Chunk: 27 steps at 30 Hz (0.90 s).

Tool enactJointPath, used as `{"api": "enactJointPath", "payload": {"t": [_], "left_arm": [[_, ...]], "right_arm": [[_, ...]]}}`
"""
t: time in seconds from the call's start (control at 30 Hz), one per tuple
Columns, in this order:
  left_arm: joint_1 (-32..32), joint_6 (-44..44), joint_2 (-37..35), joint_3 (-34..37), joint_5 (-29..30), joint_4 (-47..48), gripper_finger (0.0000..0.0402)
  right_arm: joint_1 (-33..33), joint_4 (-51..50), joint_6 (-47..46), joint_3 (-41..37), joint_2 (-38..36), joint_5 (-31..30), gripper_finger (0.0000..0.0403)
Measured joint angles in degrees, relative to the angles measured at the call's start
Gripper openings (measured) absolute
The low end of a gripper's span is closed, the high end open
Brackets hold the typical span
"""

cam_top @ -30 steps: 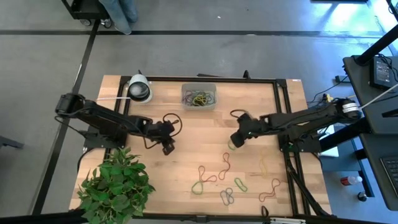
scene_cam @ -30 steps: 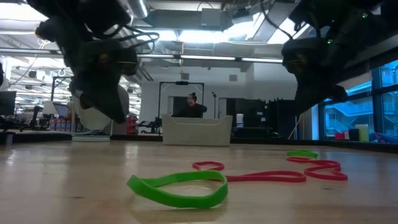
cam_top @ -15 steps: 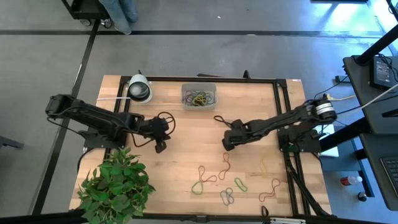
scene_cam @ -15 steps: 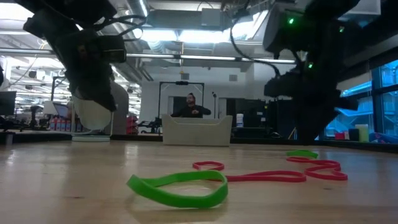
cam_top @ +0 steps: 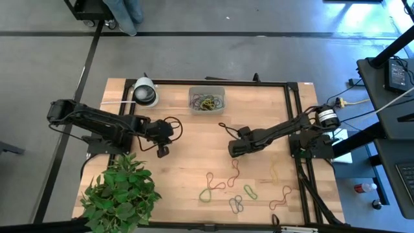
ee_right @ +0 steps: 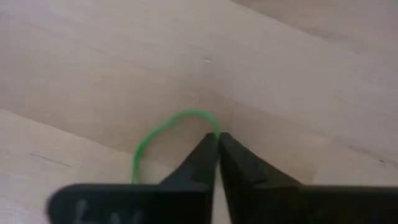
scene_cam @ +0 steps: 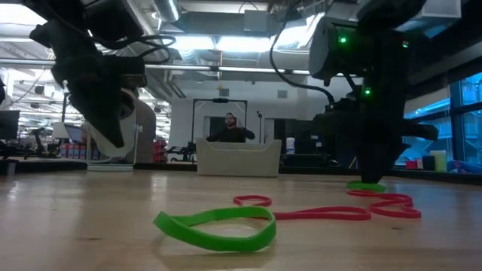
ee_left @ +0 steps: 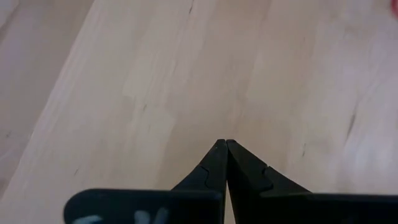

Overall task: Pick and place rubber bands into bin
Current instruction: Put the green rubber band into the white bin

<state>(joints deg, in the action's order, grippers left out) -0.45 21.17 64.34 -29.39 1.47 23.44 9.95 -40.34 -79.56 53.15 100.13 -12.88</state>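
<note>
From my remote station, the left gripper [cam_top: 162, 151] hangs closed and empty left of centre. My right gripper [ee_right: 217, 138] pinches a thin green rubber band [ee_right: 163, 132] at mid-table. Loose green, red and tan rubber bands [cam_top: 236, 189] litter the near edge; the clear bin [cam_top: 207, 99], far centre, holds a tangle.

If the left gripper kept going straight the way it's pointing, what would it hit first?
Most likely bare wood: the shut left gripper points down at the table, and its wrist view shows nothing else in that line. How far off the table is remains unclear.
</note>
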Motion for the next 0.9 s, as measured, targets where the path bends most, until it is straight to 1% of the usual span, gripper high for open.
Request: {"api": "enactJointPath", "payload": {"t": [0.1, 0.17, 0.33, 0.43, 0.6, 0.7, 0.8, 0.9], "left_arm": [[0.6, -1.47, 0.0, 0.0, -0.11, 0.85, 0.0001], [0.66, -2.42, 0.0, 0.0, -0.04, 0.8, 0.0001], [0.66, -5.08, 0.0, 0.0, -0.06, 0.7, 0.0001], [0.64, -5.44, 0.0, 0.0, -0.06, 0.68, 0.0001], [0.64, -5.47, -1.25, 0.0, 1.01, 0.58, 0.0001], [0.64, -5.47, -3.47, 0.0, 2.18, 0.59, 0.0001], [0.62, -5.44, -6.4, 0.0, 3.85, 0.54, 0.0001], [0.73, -5.44, -9.45, 0.0, 5.88, 0.44, 0.0001]], "right_arm": [[0.14, -5.94, 0.13, 3.91, 0.17, 1.96, 0.001], [0.18, -8.23, 0.74, 7.5, 0.01, 1.75, 0.0005], [-1.11, -14.79, 3.93, 16.58, -0.01, -2.26, 0.0003], [-2.88, -19.74, 7.99, 22.85, -0.16, -4.86, 0.0002], [-9.05, -21.47, 20.46, 31.99, -0.16, -8.21, 0.0001], [-14.23, -18.34, 29.39, 35.81, 0.1, -8.4, 0.0001], [-19.67, -14.44, 38.66, 39.05, 2.0, -8.03, 0.0001], [-24.43, -11.53, 46.83, 42.96, 5.68, -5.07, 0.0]]}}
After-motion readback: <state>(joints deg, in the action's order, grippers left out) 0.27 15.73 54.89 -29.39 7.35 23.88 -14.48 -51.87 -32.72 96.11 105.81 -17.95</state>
